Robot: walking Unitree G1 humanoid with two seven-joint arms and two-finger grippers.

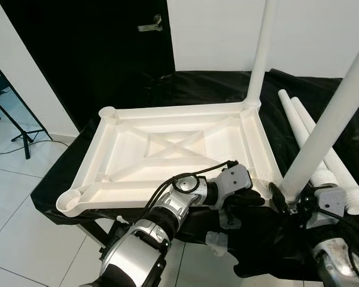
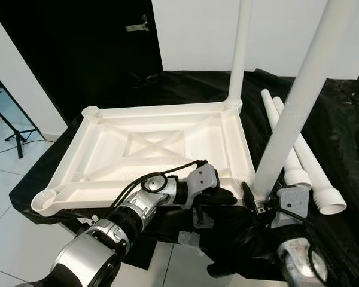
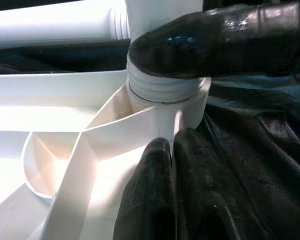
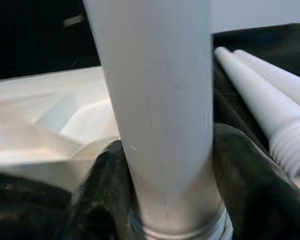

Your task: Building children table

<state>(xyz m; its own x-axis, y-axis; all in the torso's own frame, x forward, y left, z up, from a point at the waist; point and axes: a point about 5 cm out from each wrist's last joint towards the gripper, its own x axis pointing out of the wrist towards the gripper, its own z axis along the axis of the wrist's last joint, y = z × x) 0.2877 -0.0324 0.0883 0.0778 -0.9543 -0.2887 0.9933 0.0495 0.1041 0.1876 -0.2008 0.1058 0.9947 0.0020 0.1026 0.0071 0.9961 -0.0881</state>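
Note:
The white tabletop [image 1: 131, 149] lies upside down on a black cloth [image 1: 209, 89]. One white leg [image 1: 260, 54] stands upright in its far right corner socket. A second leg [image 1: 335, 113] stands slightly tilted at the near right corner, its threaded end [image 3: 162, 87] sitting at the socket. My right gripper [image 1: 290, 200] is shut on this leg just above the thread, a finger on each side [image 4: 165, 200]. My left gripper [image 1: 254, 200] is shut on the tabletop's thin rim [image 3: 176, 125] right beside that socket.
Two loose white legs [image 1: 323, 143] lie side by side on the cloth to the right of the tabletop. A black door [image 1: 107, 48] is behind, and a stand's black legs [image 1: 21, 131] rest on the white tile floor at the left. The table's near edge drops off below my arms.

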